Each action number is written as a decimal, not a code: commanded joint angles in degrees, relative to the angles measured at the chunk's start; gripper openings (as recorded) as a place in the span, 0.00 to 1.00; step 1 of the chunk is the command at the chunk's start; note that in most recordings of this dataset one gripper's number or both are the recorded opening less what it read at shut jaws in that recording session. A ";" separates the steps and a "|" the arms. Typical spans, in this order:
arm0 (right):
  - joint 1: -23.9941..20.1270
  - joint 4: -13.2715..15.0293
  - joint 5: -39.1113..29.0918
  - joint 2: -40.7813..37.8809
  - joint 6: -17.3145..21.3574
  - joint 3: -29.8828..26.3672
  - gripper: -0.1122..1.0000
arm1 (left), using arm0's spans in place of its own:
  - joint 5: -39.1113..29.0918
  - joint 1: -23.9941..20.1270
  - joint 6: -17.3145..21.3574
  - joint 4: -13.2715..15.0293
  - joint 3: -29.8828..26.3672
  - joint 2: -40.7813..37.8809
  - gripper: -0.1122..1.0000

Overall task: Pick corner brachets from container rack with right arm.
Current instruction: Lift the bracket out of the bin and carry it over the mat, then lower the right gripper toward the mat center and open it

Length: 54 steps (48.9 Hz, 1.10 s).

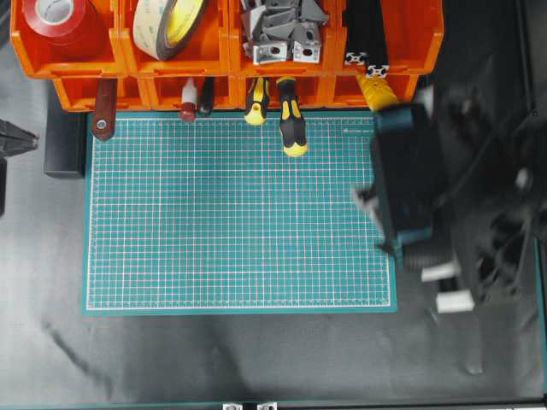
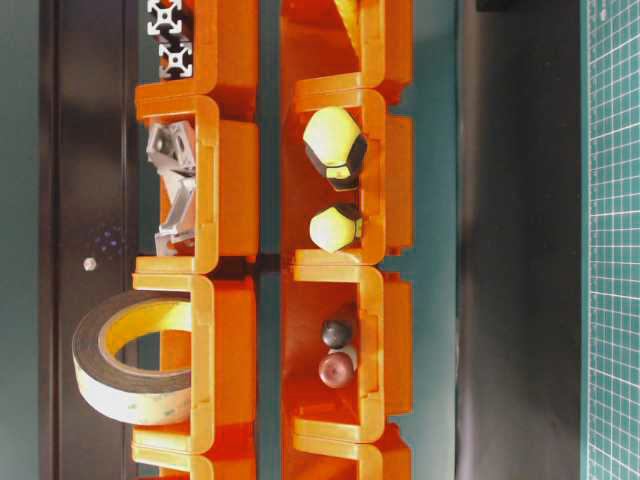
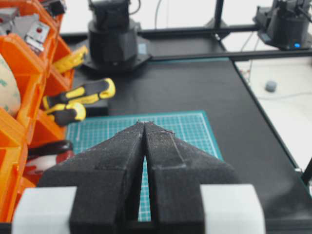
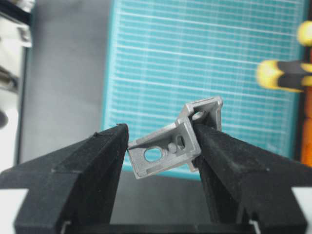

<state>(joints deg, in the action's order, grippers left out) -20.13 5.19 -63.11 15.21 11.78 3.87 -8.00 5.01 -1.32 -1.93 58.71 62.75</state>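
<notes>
My right gripper (image 4: 161, 130) is shut on one silver-grey corner bracket (image 4: 165, 148), which hangs tilted between the pads above the right edge of the green mat. In the overhead view the right arm (image 1: 406, 184) is a blurred shape over the mat's right edge. More corner brackets (image 1: 282, 34) lie heaped in an upper bin of the orange container rack (image 1: 205, 64), and show from the side (image 2: 172, 170) in the rack (image 2: 230, 180). My left gripper (image 3: 145, 124) is shut on nothing, its tips meeting, and sits at the far left (image 1: 13, 141).
The green cutting mat (image 1: 231, 222) covers the middle of the table. Yellow-and-black screwdrivers (image 1: 291, 124) stick out of the lower bins over the mat's far edge. Tape rolls (image 1: 171, 21), a red roll (image 1: 60, 17) and black slotted bars (image 1: 367, 34) fill other bins.
</notes>
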 commanded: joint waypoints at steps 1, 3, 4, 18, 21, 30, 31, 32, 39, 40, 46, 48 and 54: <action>-2.29 0.18 9.67 1.14 0.79 6.50 0.50 | 0.18 0.00 0.00 -0.18 -1.85 0.00 0.10; -3.34 0.44 13.10 0.53 0.97 8.70 0.50 | 0.18 0.00 -0.09 -0.18 -1.85 0.09 0.10; -3.87 0.79 14.85 0.26 1.05 9.67 0.50 | 0.18 0.00 -0.09 -0.18 -1.85 0.18 0.10; -8.35 10.20 22.85 -9.32 1.93 13.45 0.50 | 0.18 0.00 -0.18 -0.18 -2.02 0.70 0.10; -8.17 11.34 23.20 -11.07 2.29 13.80 0.50 | 0.18 -0.09 -0.18 -0.18 -2.11 0.88 0.10; -7.65 18.19 24.96 -17.23 2.55 14.85 0.50 | 0.18 0.00 -0.18 -0.18 -2.29 1.41 0.10; -7.56 19.95 24.96 -18.28 2.64 14.85 0.50 | 0.18 0.00 -0.18 -0.18 -2.29 1.49 0.10; -7.47 21.18 24.96 -18.98 2.64 14.85 0.50 | 0.18 0.00 -0.18 -0.18 -2.29 1.49 0.10; -5.54 26.10 25.84 -23.03 3.16 14.15 0.50 | 0.18 -0.09 -0.18 -0.18 -2.29 1.58 0.10; -5.10 26.37 26.28 -23.47 3.16 13.97 0.50 | 0.18 0.00 -0.18 -0.18 -2.37 1.58 0.10; -2.72 26.63 31.20 -24.70 3.25 14.06 0.50 | 0.18 -0.09 -0.18 -0.18 -2.29 1.58 0.10; -2.02 26.54 33.05 -24.79 3.34 14.15 0.50 | 0.18 -0.09 -0.18 -0.18 -2.29 1.58 0.10; -0.26 26.46 37.09 -25.22 3.43 14.94 0.50 | 0.18 -0.09 -0.18 -0.18 -2.20 1.58 0.10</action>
<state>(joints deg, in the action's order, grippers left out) -21.09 31.55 -29.18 -10.72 15.03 19.34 -8.09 5.01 -1.41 -1.93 58.27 64.69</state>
